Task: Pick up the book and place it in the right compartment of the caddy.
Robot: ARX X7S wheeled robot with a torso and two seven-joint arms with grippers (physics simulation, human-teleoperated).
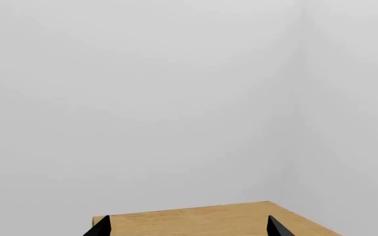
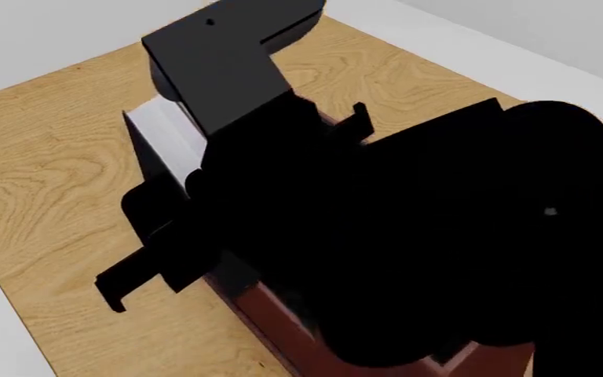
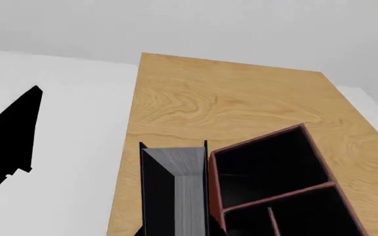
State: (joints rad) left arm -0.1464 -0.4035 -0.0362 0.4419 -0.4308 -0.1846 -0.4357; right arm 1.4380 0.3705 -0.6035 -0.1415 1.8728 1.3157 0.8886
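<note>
Plain pale walls and floor surround a light wooden desk (image 3: 241,105) with visible grain. Right gripper (image 3: 173,145): seen in its wrist view, its two thin black fingers (image 3: 143,146) stand at either cover of the book (image 3: 175,187), which is clamped between them, white page edge facing the camera and black covers at each side. The book hangs upright just beside the outer wall of the caddy (image 3: 274,187), over the desk near the edge closest to a second dark arm shape on the pale floor side; whether book and caddy wall touch cannot be told. The reddish-brown caddy shows a large square black-lined section (image 3: 267,164), with a divider and smaller sections past it; which of these is the right compartment cannot be told from this view.

In the head view the right arm (image 2: 438,236) is a large black mass covering most of the caddy (image 2: 280,322), of which only a strip of red-brown wall shows near the desk's near edge. The book (image 2: 170,137) appears as a white strip beneath a black block.

Left gripper (image 1: 189,228): only two black fingertips (image 1: 100,227) show, set well apart, with nothing between them, above a corner of the desk (image 1: 196,219).
</note>
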